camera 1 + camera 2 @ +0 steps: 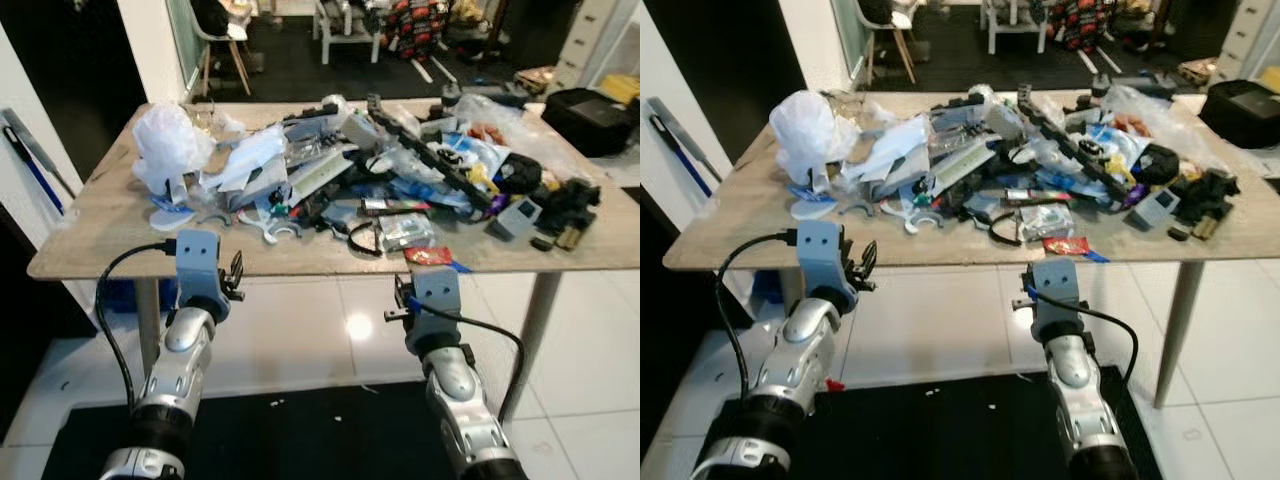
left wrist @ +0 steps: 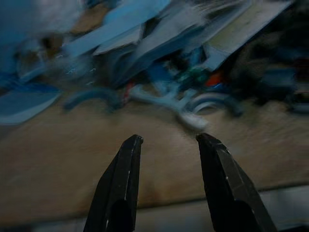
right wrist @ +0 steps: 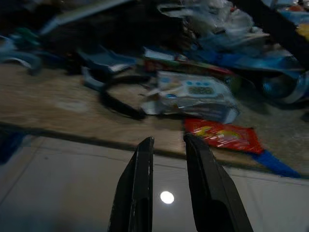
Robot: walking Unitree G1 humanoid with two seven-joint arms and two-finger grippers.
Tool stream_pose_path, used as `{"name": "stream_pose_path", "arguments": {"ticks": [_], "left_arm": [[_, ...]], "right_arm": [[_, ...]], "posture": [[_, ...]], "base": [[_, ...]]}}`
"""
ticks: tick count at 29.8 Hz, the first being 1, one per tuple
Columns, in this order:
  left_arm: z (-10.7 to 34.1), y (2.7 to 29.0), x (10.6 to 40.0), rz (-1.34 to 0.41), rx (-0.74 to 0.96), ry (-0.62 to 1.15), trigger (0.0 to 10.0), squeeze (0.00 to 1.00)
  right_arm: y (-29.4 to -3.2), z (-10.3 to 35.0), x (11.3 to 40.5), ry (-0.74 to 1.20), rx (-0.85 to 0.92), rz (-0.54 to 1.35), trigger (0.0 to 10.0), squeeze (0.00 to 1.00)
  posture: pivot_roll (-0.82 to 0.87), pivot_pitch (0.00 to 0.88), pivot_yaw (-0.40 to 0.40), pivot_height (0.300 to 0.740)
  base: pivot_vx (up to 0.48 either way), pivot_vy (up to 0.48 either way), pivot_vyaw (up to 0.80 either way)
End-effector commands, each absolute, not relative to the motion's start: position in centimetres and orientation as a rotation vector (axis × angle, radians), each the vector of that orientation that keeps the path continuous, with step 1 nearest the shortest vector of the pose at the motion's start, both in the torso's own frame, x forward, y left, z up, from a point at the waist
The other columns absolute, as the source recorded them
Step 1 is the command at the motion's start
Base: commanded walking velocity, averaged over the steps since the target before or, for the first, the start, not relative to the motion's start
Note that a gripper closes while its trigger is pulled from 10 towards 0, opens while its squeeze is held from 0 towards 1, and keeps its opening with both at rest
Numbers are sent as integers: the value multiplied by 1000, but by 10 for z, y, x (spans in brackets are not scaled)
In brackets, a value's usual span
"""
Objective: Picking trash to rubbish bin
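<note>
A wooden surface [image 1: 110, 215] is seen across the middle of the head views, heaped with mixed trash: a white plastic bag [image 1: 168, 142] at the upper left of the pile, a wet-wipes pack [image 1: 405, 230] near the front edge, and a red wrapper [image 1: 432, 256] lying right at that edge. No rubbish bin can be made out in the pictures, so its place cannot be told.

Both arms are raised in front of the surface's near edge, nothing yet grasped. The left gripper [image 2: 167, 139] is held with its fingers apart and empty, pointed at bare wood just short of a pale blue curved piece [image 2: 186, 108]. The right gripper [image 3: 168, 138] is held with its fingers only narrowly parted, nothing between them, aimed at the edge of the surface just below the red wrapper [image 3: 221, 134] and the wet-wipes pack [image 3: 193, 95].

Several risks are judged from here. The right fingers look low against the edge, so an advance could strike the wood instead of clearing it. The narrow gap would likely need widening before the flat wrapper can be taken; otherwise it may simply be pushed deeper or knocked to the tiled floor [image 1: 330, 330]. The pile is tangled, with a black loop [image 3: 118, 104] beside the pack, so one lifted item could drag neighbours off the edge.
</note>
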State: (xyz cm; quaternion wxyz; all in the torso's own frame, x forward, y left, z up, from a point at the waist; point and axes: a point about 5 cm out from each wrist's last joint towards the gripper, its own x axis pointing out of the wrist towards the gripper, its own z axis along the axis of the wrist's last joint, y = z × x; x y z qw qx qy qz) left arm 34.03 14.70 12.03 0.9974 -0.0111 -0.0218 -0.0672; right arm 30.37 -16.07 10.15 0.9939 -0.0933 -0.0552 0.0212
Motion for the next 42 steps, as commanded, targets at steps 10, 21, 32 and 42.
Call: {"name": "stream_pose_path", "arguments": {"ticks": [10, 21, 32, 42], "left_arm": [[126, 149, 330, -279, -28, -92, 10000, 0], [140, 129, 308, -598, 53, -212, 10000, 0], [139, 121, 300, -739, 125, -187, 10000, 0], [141, 112, 303, -776, 143, -180, 10000, 0]], "right_arm": [[-161, 98, 301, -96, -211, 29, 10000, 0], [-162, 96, 298, -79, -209, 45, 10000, 0], [-162, 96, 299, -77, -194, 102, 10000, 690], [-160, 101, 309, -76, -169, 195, 10000, 1000]], "posture": [[-54, 71, 36, 740], [-53, 53, 38, 740], [-52, 44, 40, 740], [-52, 40, 43, 740]], "base": [[342, 0, 0], [57, 0, 0], [0, 0, 0], [0, 0, 0]]}}
